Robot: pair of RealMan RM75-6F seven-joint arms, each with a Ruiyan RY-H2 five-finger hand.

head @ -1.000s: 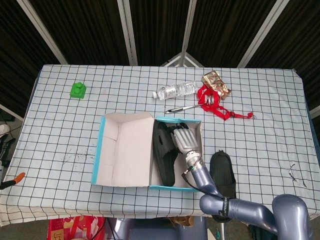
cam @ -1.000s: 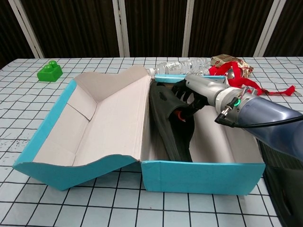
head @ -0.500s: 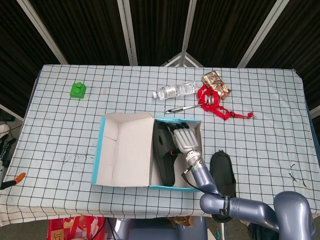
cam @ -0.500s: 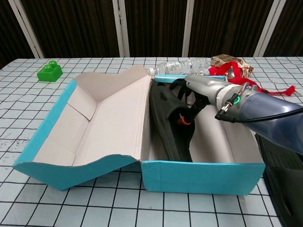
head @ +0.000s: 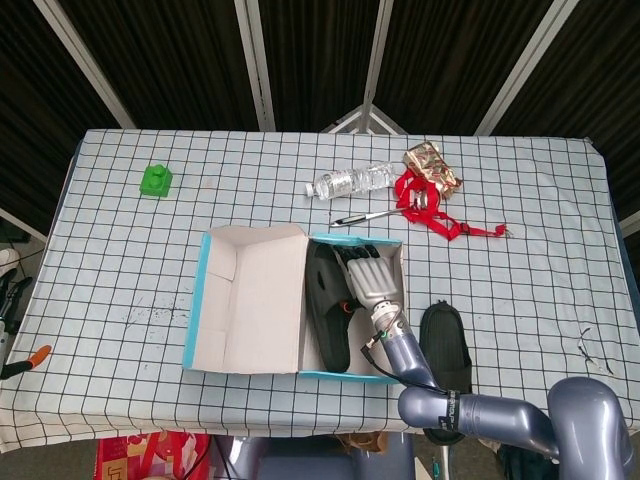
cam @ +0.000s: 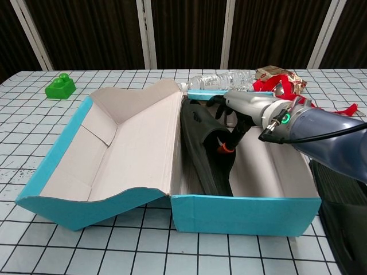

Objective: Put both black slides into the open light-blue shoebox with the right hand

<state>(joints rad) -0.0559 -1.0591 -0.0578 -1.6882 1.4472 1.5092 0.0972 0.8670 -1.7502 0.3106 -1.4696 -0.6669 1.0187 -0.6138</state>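
Right hand [cam: 243,109] slightly shifted over slide [cam: 203,146]

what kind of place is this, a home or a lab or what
Probably a lab or test setup, not a home: a table under a checked cloth, dark curtains behind it, and unrelated odds like a green block and a water bottle.

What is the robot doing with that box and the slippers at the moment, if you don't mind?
The robot's right hand is inside the open light-blue shoebox, its fingers at one black slide that leans against the box's left wall. Whether it grips the slide is hard to tell. The second slide lies on the table just right of the box, not yet packed. The left hand is just in view at the far left.
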